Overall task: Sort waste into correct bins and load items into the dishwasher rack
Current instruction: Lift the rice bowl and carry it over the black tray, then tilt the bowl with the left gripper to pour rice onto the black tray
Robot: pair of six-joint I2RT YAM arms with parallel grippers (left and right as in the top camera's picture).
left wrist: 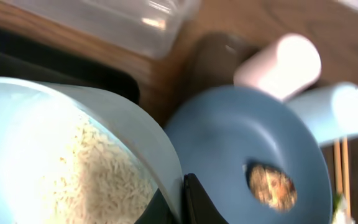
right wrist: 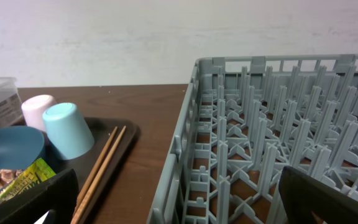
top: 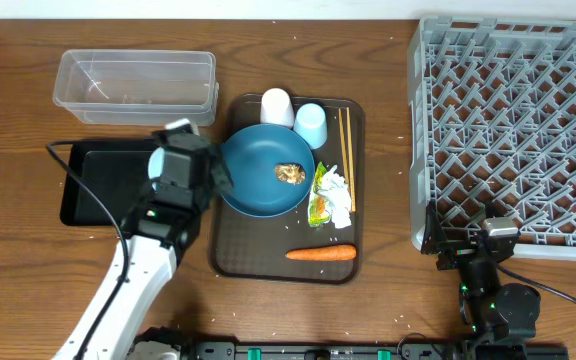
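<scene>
My left gripper (top: pixel 183 165) is shut on the rim of the light blue bowl (left wrist: pixel 123 124), which holds white rice (left wrist: pixel 86 168); it is over the black tray's (top: pixel 93 190) right end, mostly hidden overhead. The dark blue plate (top: pixel 258 175) carries a brown food lump (top: pixel 291 173). White cup (top: pixel 277 107), light blue cup (top: pixel 311 125), chopsticks (top: pixel 346 150), tissue (top: pixel 337 190), foil wrapper (top: pixel 320 203) and carrot (top: pixel 320 254) lie on the serving tray. The clear tub (top: pixel 138 85) is at the back left. My right gripper (top: pixel 478 242) is open at the grey rack's (top: pixel 513 130) front left corner.
The dark brown serving tray (top: pixel 236 250) sits in the middle of the wooden table, between the black tray and the rack. My left forearm (top: pixel 128 290) runs from the front edge up to the gripper. A black cable (top: pixel 63 148) loops by the black tray.
</scene>
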